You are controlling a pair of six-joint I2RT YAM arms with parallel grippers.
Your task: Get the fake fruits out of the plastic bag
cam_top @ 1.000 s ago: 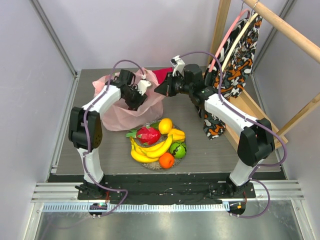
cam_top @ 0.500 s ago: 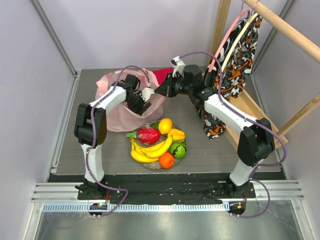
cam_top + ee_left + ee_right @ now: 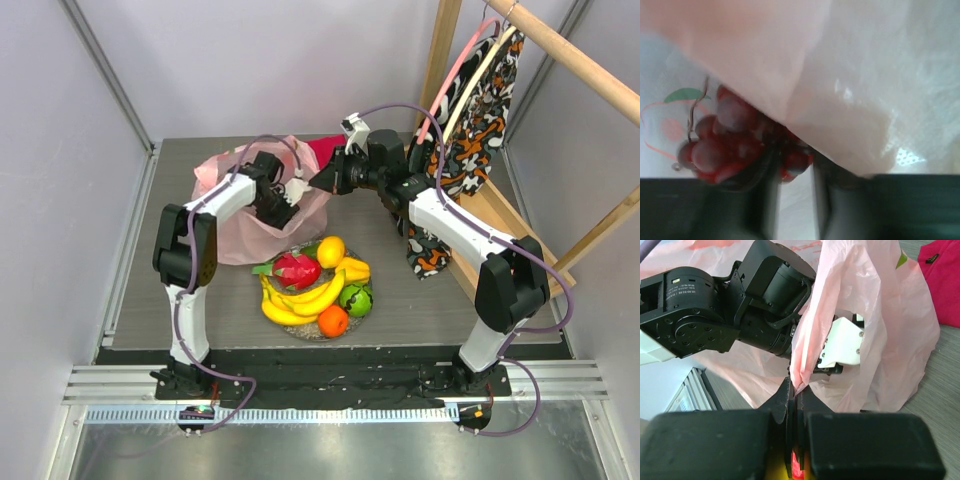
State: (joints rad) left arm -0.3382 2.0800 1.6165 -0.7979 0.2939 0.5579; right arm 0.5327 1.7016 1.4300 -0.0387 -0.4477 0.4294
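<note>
I have the right gripper (image 3: 796, 390) pinched fully closed on a fold of the plastic bag (image 3: 880, 330) at its mouth. I hold that edge lifted off the table (image 3: 180, 300) so the thin pink film stands up and leaves a way in instead of slumping over what is inside. The bag sits at the back left of the table, just beside the red cloth (image 3: 940, 275).

The left gripper (image 3: 796, 165) is reaching in through that opening. Its wrist camera shows the grapes (image 3: 725, 145) lying against the tips of its fingers. The jaws are drawn in to a narrow gap, with a few berries of the bunch between them. It looks like a hold on the grapes, though most of the cluster hangs off to one side. A flap of film droops over the bunch from above and hides the rest, so I judge the grip to be shallow.

The other fake fruits are already out and piled on the plate (image 3: 305, 336) at the front of the table: bananas (image 3: 300, 300), dragon fruit (image 3: 297, 269), orange (image 3: 333, 320) and small watermelon (image 3: 355, 298). I judge the grapes to be the last piece in the bag. Lifting them out will need a slow pull, so the film does not come up with them.
</note>
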